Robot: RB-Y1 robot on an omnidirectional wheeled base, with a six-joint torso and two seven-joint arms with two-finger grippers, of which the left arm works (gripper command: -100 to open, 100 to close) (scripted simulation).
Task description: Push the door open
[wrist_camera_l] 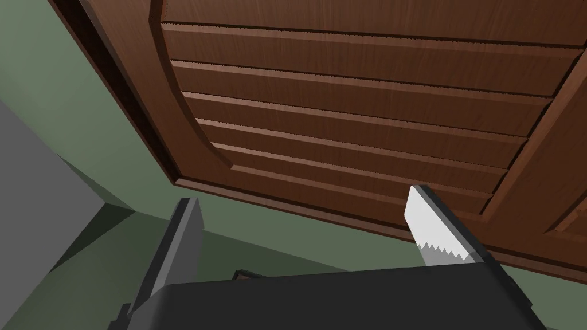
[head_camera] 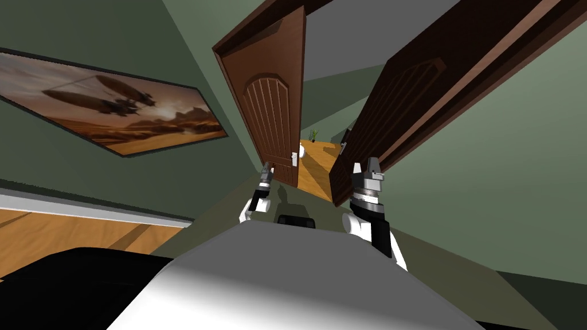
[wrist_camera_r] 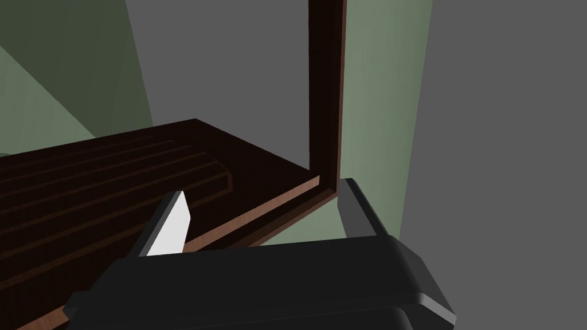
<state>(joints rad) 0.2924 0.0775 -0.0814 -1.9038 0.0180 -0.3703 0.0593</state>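
The robot is facing a brown double door, with the left leaf (head_camera: 269, 109) and right leaf (head_camera: 395, 109) both standing part-way open. Its left gripper (wrist_camera_l: 304, 201), fingers wide and empty, is pointing at the left leaf's ribbed panel, possibly touching it. The right gripper (wrist_camera_r: 263, 192), equally wide, is nearing the right leaf. Pushing flat near the free edges should be working best. Each leaf is standing upright, its free edge angling away from the robot.

Left door leaf's top is just below the top edge; right door leaf (head_camera: 401, 103) runs off it. Framed picture (head_camera: 114, 109) is cut at the left edge. Past the gap, a white thing (head_camera: 301, 151) sits half behind the left leaf, too small to name. Can't tell whether my left jaws touch that leaf.
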